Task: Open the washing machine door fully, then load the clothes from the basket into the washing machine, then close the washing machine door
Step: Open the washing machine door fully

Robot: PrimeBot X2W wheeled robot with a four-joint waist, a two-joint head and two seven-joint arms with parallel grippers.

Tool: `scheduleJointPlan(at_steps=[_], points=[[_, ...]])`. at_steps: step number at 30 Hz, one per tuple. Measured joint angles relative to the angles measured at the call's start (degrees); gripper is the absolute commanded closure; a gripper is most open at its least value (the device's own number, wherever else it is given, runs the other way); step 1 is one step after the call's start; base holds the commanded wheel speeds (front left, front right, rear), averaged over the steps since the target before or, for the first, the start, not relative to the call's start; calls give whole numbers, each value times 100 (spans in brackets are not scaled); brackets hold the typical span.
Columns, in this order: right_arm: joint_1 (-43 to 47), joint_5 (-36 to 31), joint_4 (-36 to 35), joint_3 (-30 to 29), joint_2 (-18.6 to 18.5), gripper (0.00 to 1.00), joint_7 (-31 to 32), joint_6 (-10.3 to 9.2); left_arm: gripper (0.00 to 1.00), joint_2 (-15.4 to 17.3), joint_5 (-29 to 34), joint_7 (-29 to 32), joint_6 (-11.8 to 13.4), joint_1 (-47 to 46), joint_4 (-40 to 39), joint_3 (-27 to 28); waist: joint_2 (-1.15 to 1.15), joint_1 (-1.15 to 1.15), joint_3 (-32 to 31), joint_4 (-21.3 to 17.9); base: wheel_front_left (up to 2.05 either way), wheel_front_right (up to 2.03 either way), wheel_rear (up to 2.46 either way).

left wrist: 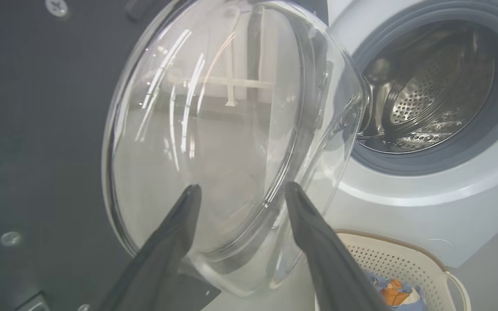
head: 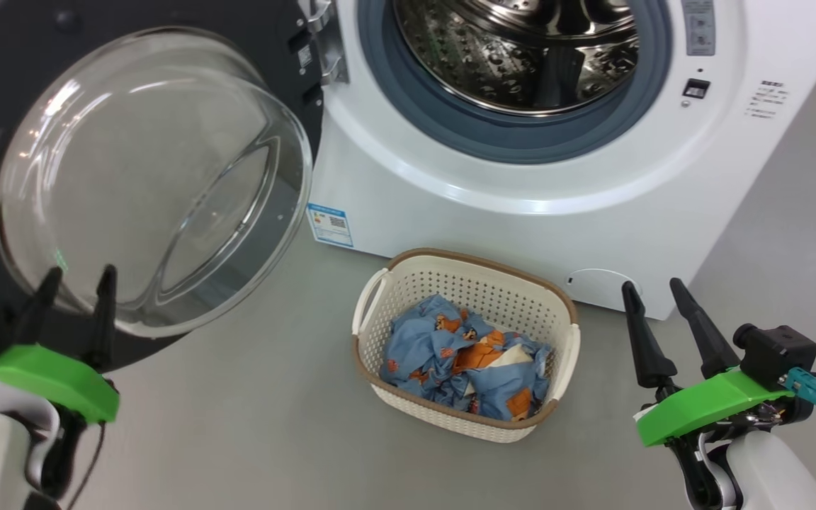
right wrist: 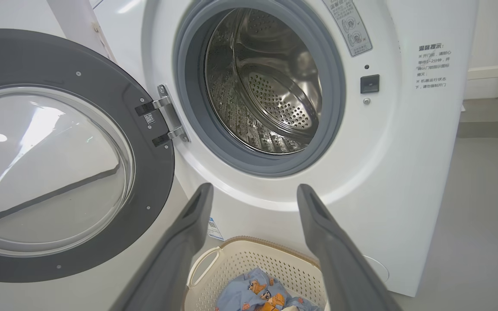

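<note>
My left end effector (head: 78,273) is spread wide and holds nothing. Its fingertips sit just in front of the bulging glass of the washing machine door (head: 153,177), and I cannot tell whether they touch it. My right end effector (head: 652,285) is just as wide and empty, hanging to the right of the basket (head: 482,261) and apart from it.

The nearest risk is on the left. If I swing that arm toward the basket without first backing away, a finger could scrape the glass or push the door partway back over the opening.

The clothes (head: 465,354) lie crumpled in the basket, which stands on the floor just in front of the washing machine (head: 450,205), below the drum (head: 521,64). A deep reach could jam a fingertip in the perforated wall or hook the rim, and I judge the basket light enough to slide or tip. A shallow pinch might catch one fold only, so the garment trails, snags on the gasket (head: 507,145) or drops to the floor.
</note>
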Motion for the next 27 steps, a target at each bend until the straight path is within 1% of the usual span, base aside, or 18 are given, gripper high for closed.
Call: scheduleJointPlan(at_steps=[2, 6, 10, 16, 17, 21, 25, 27], points=[[1, 4, -7, 68, -4, 0, 0, 0, 0, -44, -37, -10, 84, 225, -299, -4, 0, 0, -30, -72, 0, 0, 0], [1, 7, -43, 120, -3, 0, 0, 0, 0, -74, -94, -58, 353, 734, -965, 21, 0, 0, -91, -251, 0, 0, 0], [3, 7, -91, 146, -33, 0, 0, 0, 0, -194, -133, -75, 620, 1221, -1594, 24, 0, 0, -150, -461, 0, 0, 0], [31, -1, -152, 188, -151, 0, 0, 0, 0, -211, -135, -74, 916, 1739, -2292, 15, 0, 0, -239, -812, 0, 0, 0], [92, -2, -160, 246, -171, 0, -1, 0, 0, -231, -137, -74, 999, 1862, -2436, 15, 0, 0, -264, -936, 0, 0, 0], [99, -2, -175, 283, -185, 0, -1, 0, 0, -246, -140, -77, 1128, 2033, -2670, 24, 0, 0, -299, -1191, 0, 0, 0], [99, -2, -185, 292, -210, 0, -1, 0, 0, -302, -162, -101, 1129, 2157, -2817, 31, 0, 0, -324, -1443, 0, 0, 0], [99, -2, -191, 293, -218, 0, -1, 0, 0, -356, -189, -110, 1203, 2227, -2853, 41, 0, 0, -337, -1566, 0, 0, 0]])
